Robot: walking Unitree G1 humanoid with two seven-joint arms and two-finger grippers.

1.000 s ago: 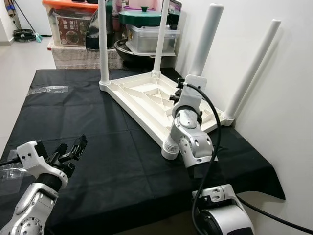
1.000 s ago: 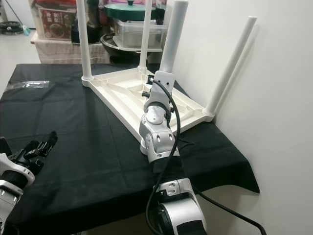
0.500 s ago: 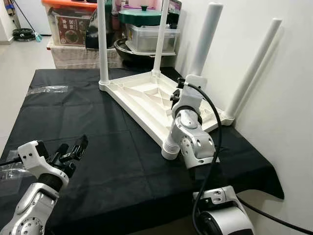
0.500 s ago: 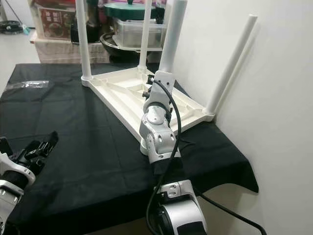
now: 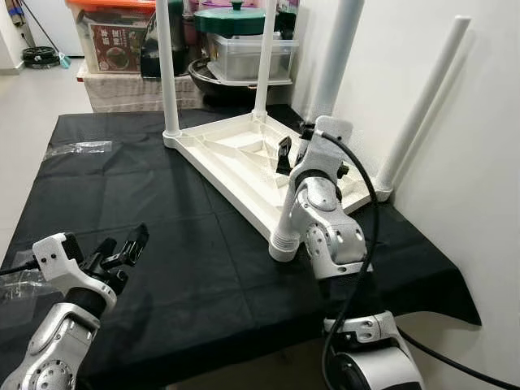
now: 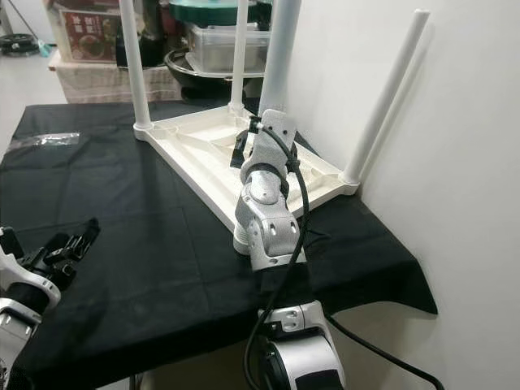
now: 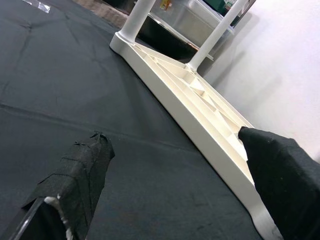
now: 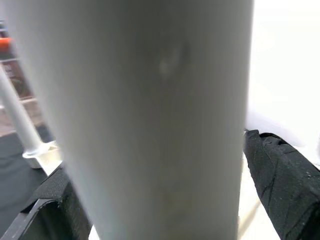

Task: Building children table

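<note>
A black cloth is covering the work surface before me. A plain white wall is rising on my right. Beyond, storage bins and a green-lidded pot are sitting by pale floor.

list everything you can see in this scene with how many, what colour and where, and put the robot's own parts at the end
Tabletop: one, white, upside down on the cloth.
Table legs: four, white, standing up from the tabletop's corners.
Cloth: one, black, covering the work surface.
Plastic wrappers: two, clear, far left and near left of the cloth.
Storage boxes: several, behind the cloth.
Pot lid: one, green, on the boxes.
Wall: white, on the right.
Left gripper: one, black jaws open, over the cloth's near left.
Right gripper: one, black jaws around the nearest leg.
</note>
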